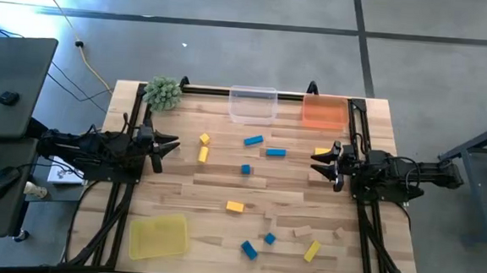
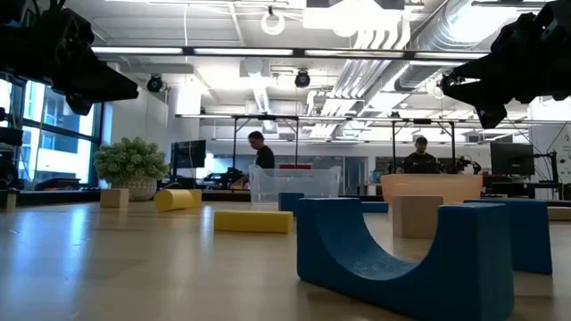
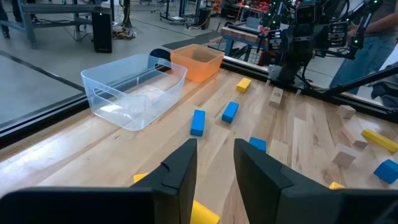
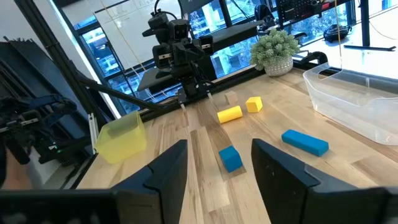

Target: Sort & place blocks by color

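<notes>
Honestly nothing's sorted yet. All three trays look empty: clear tray [image 1: 253, 104] at 12 o'clock, orange tray [image 1: 324, 113] around 1, yellow tray [image 1: 159, 235] down at 7. The blocks [image 1: 235, 207] are scattered loose over the middle of the tabletop [image 1: 225, 165] and toward 5 o'clock, yellow, blue and plain wood all mixed. Left claw [image 1: 172, 143] hangs at 9 o'clock, right claw [image 1: 316, 162] at 3, both up off the wood, fingers parted, holding nothing. So the whole job's left, I'd say.
</notes>
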